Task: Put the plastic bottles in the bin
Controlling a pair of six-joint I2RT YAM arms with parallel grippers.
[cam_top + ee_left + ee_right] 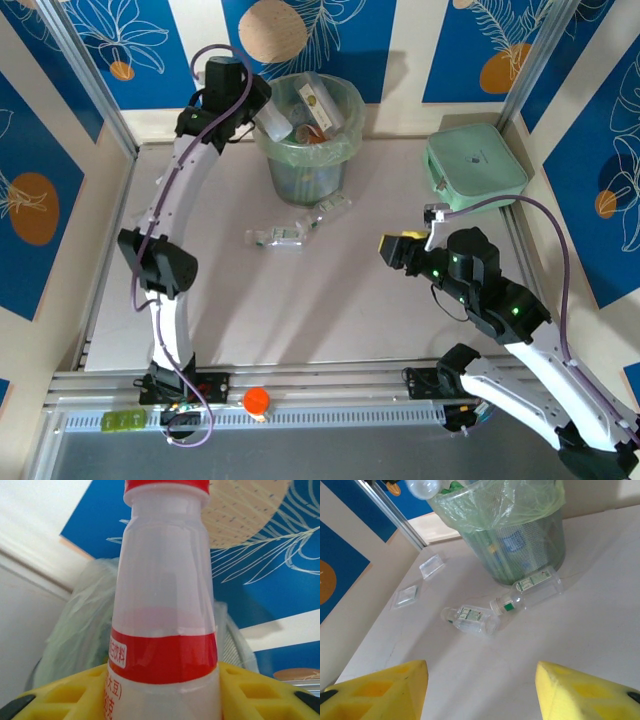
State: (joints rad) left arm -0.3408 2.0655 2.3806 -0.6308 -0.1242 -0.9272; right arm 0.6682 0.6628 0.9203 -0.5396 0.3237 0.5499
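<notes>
**A:** What are we seeing in the left gripper?

**B:** We are watching its yellow fingers, moulded with square pockets, clamping tight on a red-labelled bottle. It is a milky, translucent cylinder with a glossy red band, narrowing to a red cap. In the overhead view it is hanging at the bin's left rim.

**A:** And the bin?

**B:** We are finding the bin in the upper middle of that view. It is round and pale green, with a crinkled thin liner folding over its rim.

**A:** The right gripper?

**B:** We are seeing the right gripper at the bottom of its wrist view, its jaws standing apart and gripping nothing. Above it, a small clear bottle and a bottle with a green patch on its neck are lying on their sides on the matte pale table, just beside the bin. Two flat clear trays are lying at the left.
</notes>
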